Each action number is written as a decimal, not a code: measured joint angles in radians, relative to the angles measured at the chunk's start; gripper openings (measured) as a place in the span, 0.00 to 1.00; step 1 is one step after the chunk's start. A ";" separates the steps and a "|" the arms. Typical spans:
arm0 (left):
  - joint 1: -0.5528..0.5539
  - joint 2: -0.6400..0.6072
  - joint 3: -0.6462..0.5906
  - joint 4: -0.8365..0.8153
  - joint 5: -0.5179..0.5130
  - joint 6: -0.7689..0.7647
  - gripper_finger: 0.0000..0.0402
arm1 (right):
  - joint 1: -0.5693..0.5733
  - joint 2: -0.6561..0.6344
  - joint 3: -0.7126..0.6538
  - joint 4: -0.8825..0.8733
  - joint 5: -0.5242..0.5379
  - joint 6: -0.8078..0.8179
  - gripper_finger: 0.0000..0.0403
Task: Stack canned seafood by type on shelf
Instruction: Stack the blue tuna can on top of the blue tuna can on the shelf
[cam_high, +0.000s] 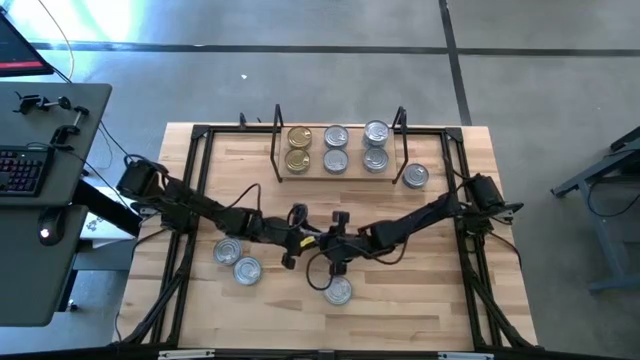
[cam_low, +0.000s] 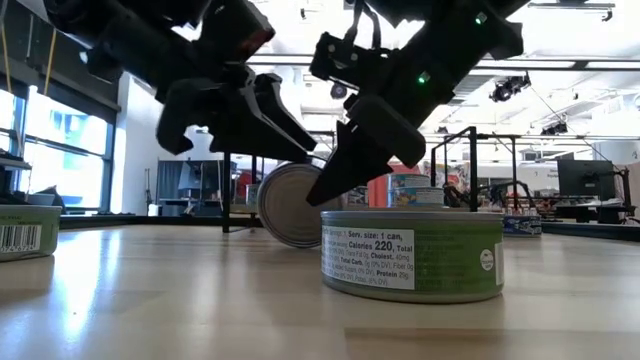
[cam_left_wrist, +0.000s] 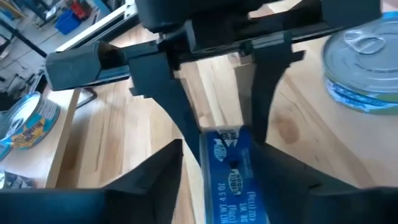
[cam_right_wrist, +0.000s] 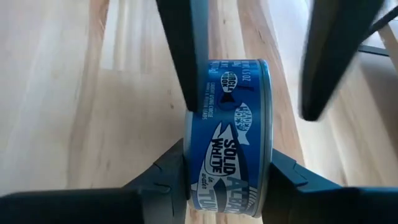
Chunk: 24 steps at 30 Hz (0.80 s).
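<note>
A blue-labelled can (cam_right_wrist: 227, 146) stands on edge at the table's middle, and both grippers meet at it. My right gripper (cam_right_wrist: 227, 152) is shut on it, reaching in from the right (cam_high: 328, 243). My left gripper (cam_left_wrist: 222, 148) is open, with one finger on either side of the same can (cam_left_wrist: 229, 180). In the low view the can's silver face (cam_low: 290, 205) shows between the two grippers. At the far centre stands the shelf (cam_high: 316, 171). It holds two gold-lidded cans (cam_high: 298, 148) and several silver ones (cam_high: 355, 147) on its board. My right gripper pinches the can's two flat faces between its two fingers (cam_right_wrist: 165, 171), close to the rim (cam_right_wrist: 193, 171). The fingers slant down from the table's right side. The can stands on edge and slightly tilted; whether its lower rim touches the table cannot be told. My left gripper: one finger (cam_right_wrist: 186, 68) stands close beside a flat face, and I cannot tell whether it touches.
A green-labelled can (cam_high: 338, 290) lies flat just in front of the grippers. Two silver cans (cam_high: 228, 250) (cam_high: 247, 268) lie at the near left, and one (cam_high: 415, 177) sits right of the shelf. Black tube frame rails (cam_high: 195, 200) run along the table's sides.
</note>
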 joint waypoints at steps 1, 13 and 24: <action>0.006 0.006 0.000 0.005 0.000 0.000 0.47 | -0.001 0.000 0.000 -0.002 -0.002 0.000 0.30; 0.023 0.058 -0.006 -0.059 0.018 -0.024 0.48 | -0.005 0.000 0.000 0.001 -0.008 0.038 0.30; 0.022 0.054 -0.002 -0.050 0.001 -0.091 0.43 | -0.006 -0.002 0.001 0.005 -0.031 0.037 0.30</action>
